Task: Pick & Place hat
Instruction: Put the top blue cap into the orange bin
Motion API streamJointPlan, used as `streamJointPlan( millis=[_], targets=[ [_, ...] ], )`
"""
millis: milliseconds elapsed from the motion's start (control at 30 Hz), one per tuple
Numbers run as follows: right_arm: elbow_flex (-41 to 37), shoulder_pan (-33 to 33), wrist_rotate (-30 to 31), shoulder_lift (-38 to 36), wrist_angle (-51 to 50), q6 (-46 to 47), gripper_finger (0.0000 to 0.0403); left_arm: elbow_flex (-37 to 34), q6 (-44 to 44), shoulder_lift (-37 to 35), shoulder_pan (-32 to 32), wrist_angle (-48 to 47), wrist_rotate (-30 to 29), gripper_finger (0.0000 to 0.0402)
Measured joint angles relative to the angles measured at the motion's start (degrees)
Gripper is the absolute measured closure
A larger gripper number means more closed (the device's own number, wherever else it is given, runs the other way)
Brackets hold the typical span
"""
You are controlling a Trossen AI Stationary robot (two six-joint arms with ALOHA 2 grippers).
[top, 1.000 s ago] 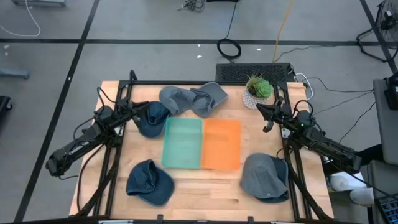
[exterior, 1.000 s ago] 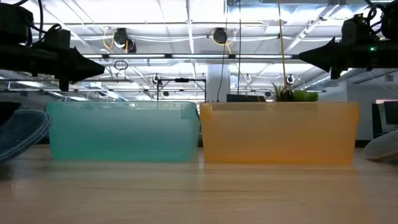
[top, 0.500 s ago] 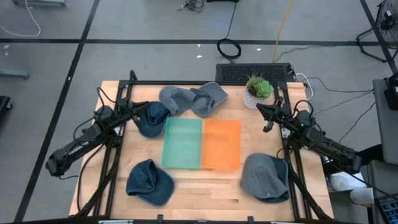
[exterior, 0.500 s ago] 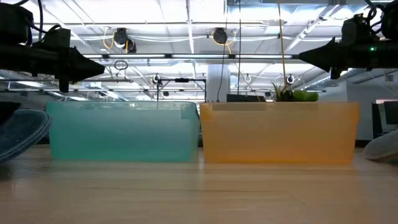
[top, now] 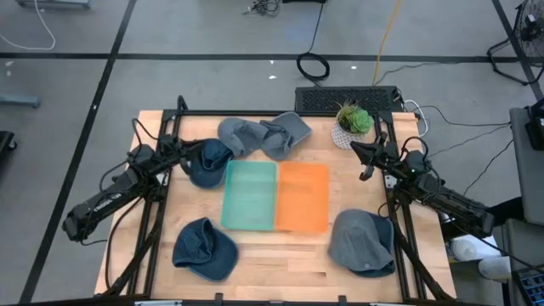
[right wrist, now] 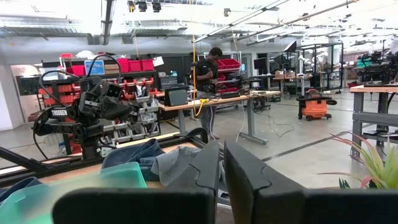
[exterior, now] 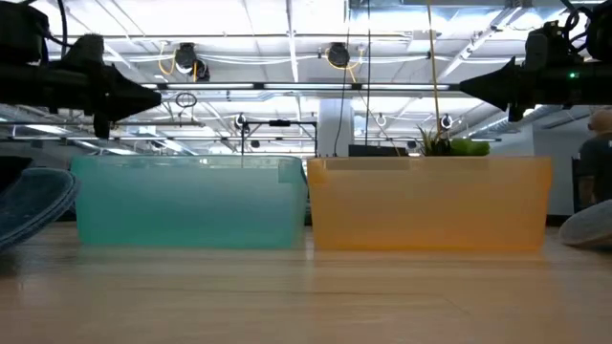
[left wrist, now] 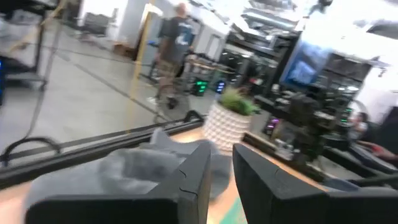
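At the near edge of the wooden desk [top: 280, 259] I see two soft fabric hats: a dark blue one [top: 204, 249] on my left and a grey one [top: 363, 241] on my right. Mid-desk sit two translucent plastic bins touching side by side, teal [top: 250, 195] and orange [top: 303, 197], both looking empty. Just beyond the teal bin lies another dark blue hat [top: 207, 161], and my left end effector [top: 181, 153] hovers at its edge, fingers nearly together with only a narrow gap, holding nothing. My right end effector [top: 360, 157] hangs above the far right of the desk, also almost closed and empty, near the small potted plant in its white pot [top: 351, 124]. Farthest back, two grey hats [top: 263, 134] overlap.

My worry: with fingers this narrow, a descent would only push the floppy cloth or pinch a thin fold that slips out. The overlapping grey pair could drag together, and a right-arm swing could tip the plant.
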Motion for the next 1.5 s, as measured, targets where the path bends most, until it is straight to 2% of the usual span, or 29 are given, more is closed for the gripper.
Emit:
streamJointPlan(
  millis=[100,300,500,700,933,1200,1500],
  targets=[
    [0.0,0.0,0.0,0.0,0.0,0.0,0.0387,2.5,0.4,0.0,0.0,-1.4,0.6,0.0291],
    [0.0,0.0,0.0,0.0,0.0,0.0,0.0387,11.5,4.9,1.7,0.0,-13.4,-0.7,0.0199],
    [0.0,0.0,0.0,0.0,0.0,0.0,0.0387,22.4,5.1,8.1,0.0,-22.5,-1.1,0.0127],
    [0.0,0.0,0.0,0.0,0.0,0.0,0.0387,34.7,8.0,16.8,-2.6,-28.5,1.6,0.0084],
    [0.0,0.0,0.0,0.0,0.0,0.0,0.0387,47.5,8.4,27.4,-7.4,-35.8,1.4,0.0077],
    [0.0,0.0,0.0,0.0,0.0,0.0,0.0387,61.8,3.6,39.6,-12.2,-44.3,-7.9,0.0105],
    [0.0,0.0,0.0,0.0,0.0,0.0,0.0387,76.7,-1.5,51.8,-17.7,-57.2,-9.0,0.0132]
  ],
)
